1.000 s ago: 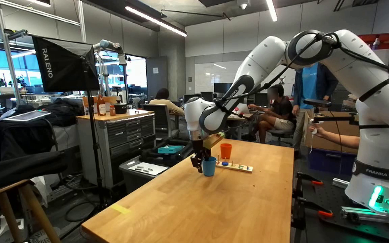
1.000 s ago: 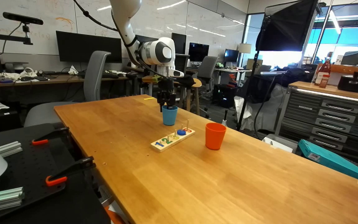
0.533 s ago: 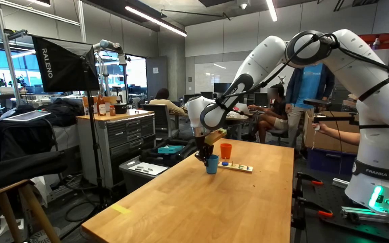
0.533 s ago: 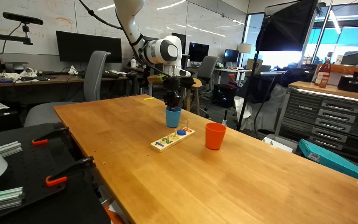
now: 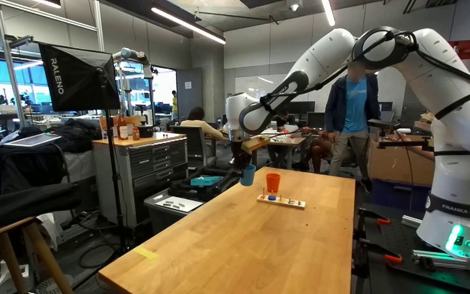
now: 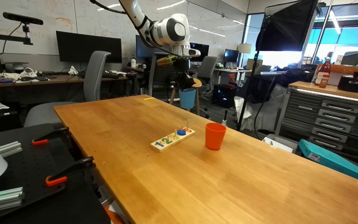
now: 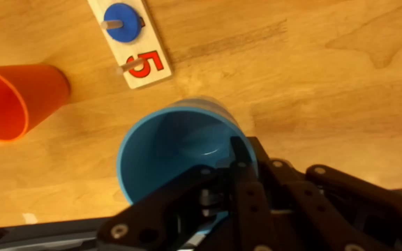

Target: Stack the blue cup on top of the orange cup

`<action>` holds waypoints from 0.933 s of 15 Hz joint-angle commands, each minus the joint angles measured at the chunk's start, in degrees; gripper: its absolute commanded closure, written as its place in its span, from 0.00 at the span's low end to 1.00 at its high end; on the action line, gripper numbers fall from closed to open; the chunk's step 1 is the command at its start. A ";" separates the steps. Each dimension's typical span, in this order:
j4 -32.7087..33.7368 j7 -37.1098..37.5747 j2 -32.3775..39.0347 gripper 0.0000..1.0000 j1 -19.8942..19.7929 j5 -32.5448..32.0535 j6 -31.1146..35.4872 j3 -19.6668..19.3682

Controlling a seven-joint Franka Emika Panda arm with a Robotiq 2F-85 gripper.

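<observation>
Wrist view shows me what both exterior views leave unclear: gripper (image 7: pixel 246 150) pinching blue cup (image 7: pixel 176 146) across its wall; orange cup (image 6: pixel 215 136) stands lower than gripper, to one side.

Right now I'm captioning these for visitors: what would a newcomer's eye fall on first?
Probably the white robot arm, arching over the wooden table in an exterior view. Then, likely, the blue cup, held clear of the table by its wall between the jaws, and the orange cup, standing upright near the numbered peg board.
</observation>
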 commanded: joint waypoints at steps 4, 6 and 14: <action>2.37 2.18 -4.91 0.98 -1.49 -1.99 -3.57 -5.12; 2.72 2.75 -4.10 0.98 -2.64 -2.30 -3.92 -6.47; 4.54 4.08 1.38 0.97 -6.04 -3.72 -5.79 -9.03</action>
